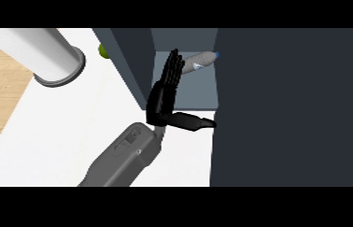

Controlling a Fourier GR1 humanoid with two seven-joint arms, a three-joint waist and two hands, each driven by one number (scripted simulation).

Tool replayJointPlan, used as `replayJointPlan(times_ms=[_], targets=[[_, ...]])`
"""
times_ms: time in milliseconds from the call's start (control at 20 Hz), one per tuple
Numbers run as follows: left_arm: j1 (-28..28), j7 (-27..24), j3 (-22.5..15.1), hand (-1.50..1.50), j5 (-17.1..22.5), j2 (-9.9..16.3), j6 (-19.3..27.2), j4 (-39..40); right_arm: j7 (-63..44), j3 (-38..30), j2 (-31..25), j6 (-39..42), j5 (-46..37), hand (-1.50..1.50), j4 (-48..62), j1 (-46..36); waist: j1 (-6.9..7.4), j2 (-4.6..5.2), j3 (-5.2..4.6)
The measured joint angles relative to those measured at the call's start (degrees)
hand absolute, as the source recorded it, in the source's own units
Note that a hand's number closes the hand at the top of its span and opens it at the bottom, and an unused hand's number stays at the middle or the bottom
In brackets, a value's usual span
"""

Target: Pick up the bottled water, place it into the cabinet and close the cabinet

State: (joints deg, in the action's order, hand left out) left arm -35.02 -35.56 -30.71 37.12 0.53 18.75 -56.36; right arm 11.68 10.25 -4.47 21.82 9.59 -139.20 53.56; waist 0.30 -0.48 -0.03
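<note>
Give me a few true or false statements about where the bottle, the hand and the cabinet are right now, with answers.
1. The bottle lies on its side inside the cabinet. True.
2. The robot hand is curled round the bottle. False: its fingers are straight, beside the bottle.
3. Only one robot hand shows. True.
4. The bottle stands upright on the white counter. False: it lies in the cabinet.
5. A white cylinder stands left of the cabinet. True.

A black robot hand (pixel 164 93) on a grey forearm (pixel 124 158), a clear bottled water (pixel 196 62) with blue cap, dark slate cabinet (pixel 276 104), white worktop (pixel 62 128), green object (pixel 102 50).
</note>
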Motion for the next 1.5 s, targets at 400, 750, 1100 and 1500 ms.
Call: replayJointPlan(times_ms=[400, 750, 1100, 1500], targets=[[12.57, 4.20, -4.52, 1.50, -0.91, 5.39, -0.78, -17.44, 1.82, 0.74, -4.32, 4.11, -2.52, 1.50, -1.64, 1.75, 0.04, -0.08, 0.00], [22.60, 6.05, -4.94, -1.50, -0.78, 12.23, -0.96, -29.31, 3.76, 1.97, -11.10, 11.27, -5.77, 1.50, -2.65, 3.64, 0.00, -0.15, -0.01], [31.83, 6.05, -0.86, -1.50, 1.48, 20.12, -2.49, -38.97, 5.77, 7.54, -13.84, 14.57, -7.76, 1.50, -3.93, 4.20, -0.05, -0.23, -0.09], [41.21, 5.40, 4.92, -1.50, 7.36, 26.22, -7.25, -45.74, 2.77, 17.77, -16.93, 16.50, -9.30, 1.50, -4.15, 2.95, 0.42, -0.49, -0.35]])
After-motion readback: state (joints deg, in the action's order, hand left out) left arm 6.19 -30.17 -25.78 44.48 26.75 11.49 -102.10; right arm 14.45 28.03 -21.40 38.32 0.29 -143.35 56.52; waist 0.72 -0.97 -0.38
